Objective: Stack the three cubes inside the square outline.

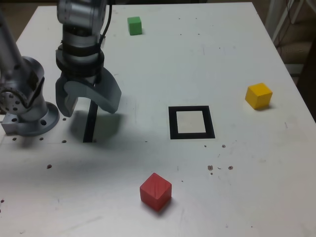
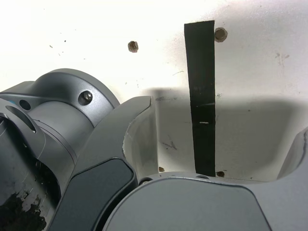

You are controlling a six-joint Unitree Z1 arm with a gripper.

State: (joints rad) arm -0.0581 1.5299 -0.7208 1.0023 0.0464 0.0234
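Three cubes lie apart on the white table: the green cube (image 1: 134, 25) at the back, the yellow cube (image 1: 258, 96) on the exterior view's right, the red cube (image 1: 155, 191) near the front. The square outline (image 1: 191, 122), black with a pale centre, sits mid-table with nothing in it. My gripper (image 1: 89, 106) hangs open and empty above the table on the exterior view's left, well away from every cube. In the wrist view my gripper (image 2: 221, 132) shows spread jaws with bare table and black tape between them; no cube appears there.
A narrow black tape bar (image 1: 90, 121) (image 2: 202, 96) lies on the table under the gripper. The arm's grey base (image 1: 27, 106) stands at the exterior view's left edge. Small screw holes (image 2: 133, 46) dot the tabletop. The table's right edge (image 1: 296, 89) drops off beyond the yellow cube.
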